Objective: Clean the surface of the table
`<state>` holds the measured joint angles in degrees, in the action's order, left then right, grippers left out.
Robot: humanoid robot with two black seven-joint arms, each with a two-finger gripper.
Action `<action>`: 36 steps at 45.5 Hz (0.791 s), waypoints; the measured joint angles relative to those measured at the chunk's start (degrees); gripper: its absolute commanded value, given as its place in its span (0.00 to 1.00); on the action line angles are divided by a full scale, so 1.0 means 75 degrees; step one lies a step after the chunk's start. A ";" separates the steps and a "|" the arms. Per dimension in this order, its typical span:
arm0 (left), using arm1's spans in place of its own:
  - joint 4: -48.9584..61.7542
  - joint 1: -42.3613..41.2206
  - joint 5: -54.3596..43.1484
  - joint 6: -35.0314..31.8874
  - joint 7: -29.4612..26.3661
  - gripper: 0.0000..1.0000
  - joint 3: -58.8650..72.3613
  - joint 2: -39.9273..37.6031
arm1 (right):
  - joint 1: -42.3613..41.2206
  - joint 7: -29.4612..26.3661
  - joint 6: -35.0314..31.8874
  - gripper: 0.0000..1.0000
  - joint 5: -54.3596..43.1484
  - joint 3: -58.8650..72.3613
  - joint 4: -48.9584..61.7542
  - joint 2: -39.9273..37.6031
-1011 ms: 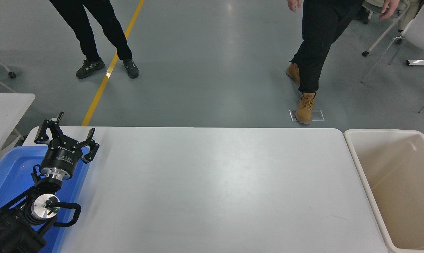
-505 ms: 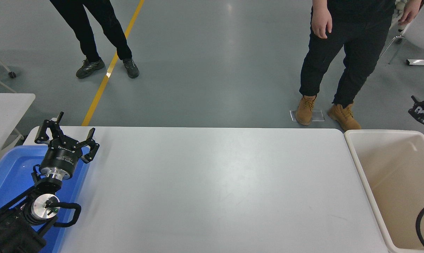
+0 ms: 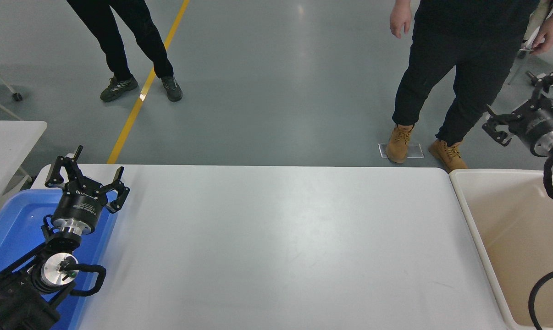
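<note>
Table surface (image 3: 276, 247) fills the middle and lower part of the view, wide, white and smooth, and nothing lies on it. I judge that the cleaning is at its end, or that no item is put down yet; the view alone cannot decide it.

At its right end stands a beige bin (image 3: 460, 206), just beside the edge, probably so that items can be dropped into it with a short move. At the left end a blue tray (image 3: 10, 220) sits on the corner, maybe for sorted things.

The left gripper (image 3: 85, 176) is parked above the far edge of the tray, fingers spread apart, holding nothing. The right gripper (image 3: 524, 107) is high at the right edge, above the floor beyond the far rim of the bin; its fingers look spread and nothing is between them.

Two people stand on the grey floor (image 3: 276, 91) behind the table, one near the yellow line (image 3: 143, 91), one with tan boots (image 3: 399, 142) close to the far right corner.
</note>
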<state>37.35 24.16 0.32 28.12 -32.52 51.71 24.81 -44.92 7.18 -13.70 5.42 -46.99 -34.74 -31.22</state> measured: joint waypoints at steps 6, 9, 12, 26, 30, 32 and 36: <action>0.0000 0.0000 -0.0001 0.0000 0.0000 0.99 0.0000 0.0001 | 0.0333 0.0225 -0.0008 0.98 -0.0025 -0.0008 -0.0278 0.0099; 0.0000 -0.0001 -0.0001 0.0000 0.0000 0.99 0.0003 0.0001 | 0.0477 0.0345 -0.0014 0.99 -0.0039 0.0023 -0.0362 0.0158; 0.0000 -0.0002 -0.0001 0.0000 0.0000 0.99 0.0004 0.0001 | 0.0619 0.0473 -0.0015 0.98 -0.0107 0.0059 -0.0421 0.0237; 0.0000 -0.0004 -0.0004 0.0000 0.0000 0.99 0.0005 0.0003 | 0.1110 0.1048 0.0063 0.99 -0.0913 0.0099 -0.0527 0.0930; 0.0000 -0.0004 -0.0005 0.0000 0.0000 0.99 0.0005 0.0004 | 0.1160 0.1125 0.0092 0.98 -0.1015 0.0062 -0.0522 0.1140; 0.0000 -0.0004 -0.0006 0.0000 0.0000 0.99 0.0005 0.0004 | 0.1173 0.1155 0.0106 0.99 -0.1052 0.0039 -0.0511 0.1237; 0.0000 -0.0004 -0.0005 0.0000 0.0000 0.99 0.0005 0.0002 | 0.1179 0.1233 0.0142 0.98 -0.1112 -0.0017 -0.0475 0.1463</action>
<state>37.35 24.13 0.28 28.12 -32.52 51.74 24.83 -36.08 16.43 -12.63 -2.92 -47.12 -38.30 -20.25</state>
